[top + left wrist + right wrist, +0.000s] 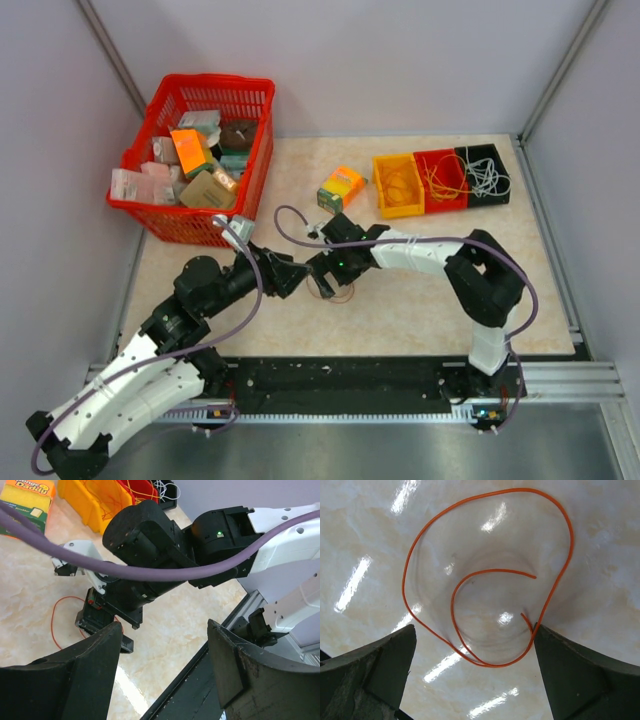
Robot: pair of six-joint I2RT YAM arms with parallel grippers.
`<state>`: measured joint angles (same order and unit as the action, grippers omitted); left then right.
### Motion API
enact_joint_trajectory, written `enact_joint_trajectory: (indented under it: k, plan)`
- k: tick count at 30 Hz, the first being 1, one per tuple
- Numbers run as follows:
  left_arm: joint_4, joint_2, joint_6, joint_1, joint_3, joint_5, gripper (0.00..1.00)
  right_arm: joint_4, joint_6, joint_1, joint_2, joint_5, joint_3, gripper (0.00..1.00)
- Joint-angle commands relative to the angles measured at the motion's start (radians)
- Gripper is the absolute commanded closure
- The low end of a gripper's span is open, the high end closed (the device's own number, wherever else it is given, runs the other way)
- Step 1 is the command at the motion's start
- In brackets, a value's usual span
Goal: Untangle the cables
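Currently, one orange-red cable lies in a loose loop on the marbled surface, directly beneath the right gripper, whose jaws stand wide and empty. Just beside it, the left gripper is likewise released, holding nothing. Other cables rest in three bins.

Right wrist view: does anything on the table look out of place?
Yes. One orange-red cable lies in a loose spiral on the bare tabletop under the open right tool, apart from the other cables, which sit in the yellow bin, red bin and black bin at the far edge. Nothing looks damaged.
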<state>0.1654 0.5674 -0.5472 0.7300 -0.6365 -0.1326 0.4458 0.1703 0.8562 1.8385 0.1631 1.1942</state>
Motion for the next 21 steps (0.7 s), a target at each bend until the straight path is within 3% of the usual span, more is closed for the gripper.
enact_joint_trajectory:
  k: [1, 7, 11, 15, 18, 21]
  plan:
    - [-0.01, -0.021, 0.012, 0.003, -0.023, 0.025, 0.27, 0.074, 0.041, 0.079, 0.042, -0.16, 0.085, 0.01]
    - [-0.003, -0.038, 0.01, 0.003, -0.025, 0.034, 0.27, 0.128, 0.077, 0.187, 0.079, -0.367, 0.114, 0.02]
    - [0.005, -0.043, 0.01, 0.003, -0.026, 0.037, 0.27, 0.159, 0.084, 0.237, 0.134, -0.435, 0.149, 0.1]
    - [0.011, -0.049, 0.01, 0.003, -0.029, 0.044, 0.27, 0.148, 0.103, 0.242, 0.145, -0.428, 0.148, 0.33]
    - [0.014, -0.05, 0.012, 0.003, -0.029, 0.05, 0.27, 0.117, 0.109, 0.234, 0.127, -0.441, 0.128, 0.61]
    - [0.016, -0.047, 0.016, 0.003, -0.032, 0.05, 0.27, 0.064, 0.12, 0.218, 0.088, -0.435, 0.097, 0.78]
